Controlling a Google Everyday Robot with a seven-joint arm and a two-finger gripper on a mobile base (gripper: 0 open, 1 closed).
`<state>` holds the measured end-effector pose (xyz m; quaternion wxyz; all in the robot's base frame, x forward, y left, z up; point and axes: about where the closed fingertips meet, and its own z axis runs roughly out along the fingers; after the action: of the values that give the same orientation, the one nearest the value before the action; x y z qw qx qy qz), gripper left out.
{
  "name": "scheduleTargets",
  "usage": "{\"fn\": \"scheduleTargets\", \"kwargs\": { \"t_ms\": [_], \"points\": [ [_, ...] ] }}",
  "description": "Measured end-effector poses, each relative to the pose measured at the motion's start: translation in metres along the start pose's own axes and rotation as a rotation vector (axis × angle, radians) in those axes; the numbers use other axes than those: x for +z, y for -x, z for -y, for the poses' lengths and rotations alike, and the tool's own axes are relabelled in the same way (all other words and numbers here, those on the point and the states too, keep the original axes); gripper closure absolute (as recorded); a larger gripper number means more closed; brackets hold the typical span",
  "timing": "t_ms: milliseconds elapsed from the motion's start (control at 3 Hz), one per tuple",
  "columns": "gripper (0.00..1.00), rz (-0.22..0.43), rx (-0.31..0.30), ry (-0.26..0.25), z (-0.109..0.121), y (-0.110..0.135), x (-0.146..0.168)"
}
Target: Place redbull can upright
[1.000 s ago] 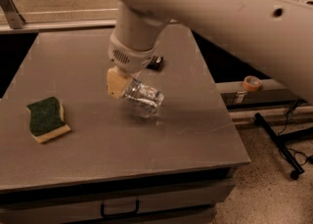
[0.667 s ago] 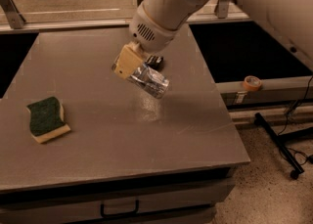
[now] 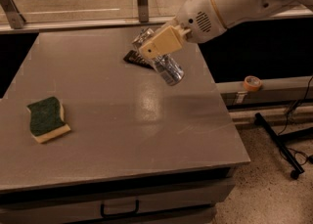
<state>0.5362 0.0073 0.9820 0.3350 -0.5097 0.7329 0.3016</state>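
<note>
Gripper: my gripper point(image 3: 150, 47) sits over the far part of the table point(image 3: 122, 154), at about 1 o'clock from its centre, with the arm coming in from 2 o'clock.
Grip: clamped on the redbull can point(image 3: 168, 69); I see one tan finger point(image 3: 161, 43) lying across the can's upper half, and the other is hidden behind it.
Can pose: tilted, not upright, with the top toward 11 o'clock and the lower end toward 5 o'clock.
Can height: it looks lifted clear of the tabletop, though I cannot be sure of that.
Black ridged bar point(image 3: 133, 57): flat on the table just beside the can, at its 9 o'clock, partly covered by the gripper.
Sponge point(image 3: 46, 119): green side up, yellow underneath, at 8 o'clock from the table centre, well apart from the can.
Tape roll point(image 3: 252, 82): off the table at 3 o'clock, on a low ledge.
</note>
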Motion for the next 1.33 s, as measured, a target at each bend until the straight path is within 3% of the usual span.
{"fn": "scheduleTargets", "kwargs": {
  "t_ms": [333, 667, 1000, 1333],
  "points": [
    [1.0, 0.045, -0.047, -0.026, 0.002, -0.009, -0.025],
    [1.0, 0.076, -0.038, 0.009, 0.0, -0.012, -0.003],
    [1.0, 0.265, -0.037, 0.092, -0.004, -0.006, 0.01],
    [1.0, 0.383, -0.079, 0.158, -0.008, -0.005, 0.017]
  ]
}}
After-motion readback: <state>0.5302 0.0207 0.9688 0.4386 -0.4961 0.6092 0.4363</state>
